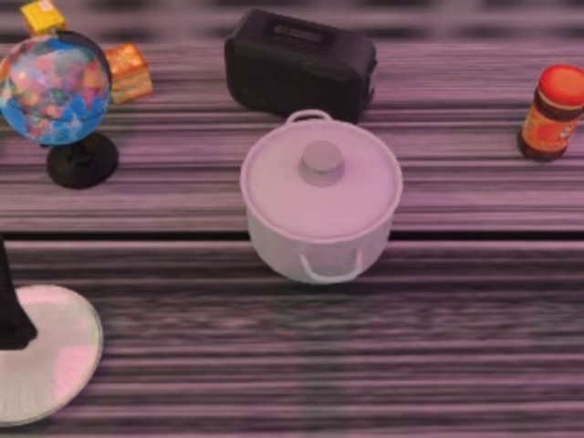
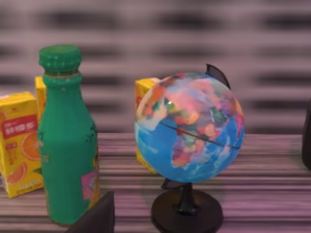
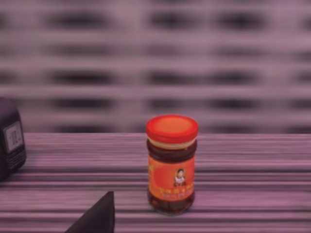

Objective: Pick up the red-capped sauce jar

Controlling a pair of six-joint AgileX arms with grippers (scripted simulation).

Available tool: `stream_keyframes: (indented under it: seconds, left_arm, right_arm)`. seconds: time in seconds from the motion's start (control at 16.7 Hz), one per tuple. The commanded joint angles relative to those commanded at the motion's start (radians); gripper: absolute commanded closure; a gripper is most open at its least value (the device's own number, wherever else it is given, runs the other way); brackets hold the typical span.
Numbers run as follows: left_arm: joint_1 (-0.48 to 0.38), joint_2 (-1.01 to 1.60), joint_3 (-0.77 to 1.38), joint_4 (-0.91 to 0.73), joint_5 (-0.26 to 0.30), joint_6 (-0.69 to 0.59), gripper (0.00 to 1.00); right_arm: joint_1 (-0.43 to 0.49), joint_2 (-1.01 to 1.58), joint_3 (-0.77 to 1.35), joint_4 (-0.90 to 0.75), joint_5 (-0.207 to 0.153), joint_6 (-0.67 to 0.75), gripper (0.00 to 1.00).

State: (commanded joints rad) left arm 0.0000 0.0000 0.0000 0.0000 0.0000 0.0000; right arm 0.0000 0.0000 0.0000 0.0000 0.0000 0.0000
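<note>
Red-capped sauce jar stood upright at the top view's upper right, untouched, well apart from the white pot. Only a fingertip of each gripper was visible in the wrist views; finger state unknown. Right arm should approach level, clamping the body below the cap.

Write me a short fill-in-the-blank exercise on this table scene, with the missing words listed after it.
1. The red-capped sauce jar stands at the table's ____ side in the top view.
2. The cap of the green bottle is ____.
3. The white pot sits in front of a ____ box-shaped device.
4. The globe rests on a round ____ base.

Missing words: right; green; black; black
</note>
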Motion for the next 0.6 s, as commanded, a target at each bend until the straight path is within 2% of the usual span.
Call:
stream_keyframes:
  seconds: [0.3,0.6]
  left_arm:
    - [0.0,0.0,0.0,0.0,0.0,0.0,0.0]
    - [0.0,0.0,0.0,0.0,0.0,0.0,0.0]
  right_arm:
    - [0.004,0.042,0.05,-0.023,-0.005,-0.003,0.0]
    - [0.009,0.269,0.304,-0.148,-0.019,-0.024,0.0]
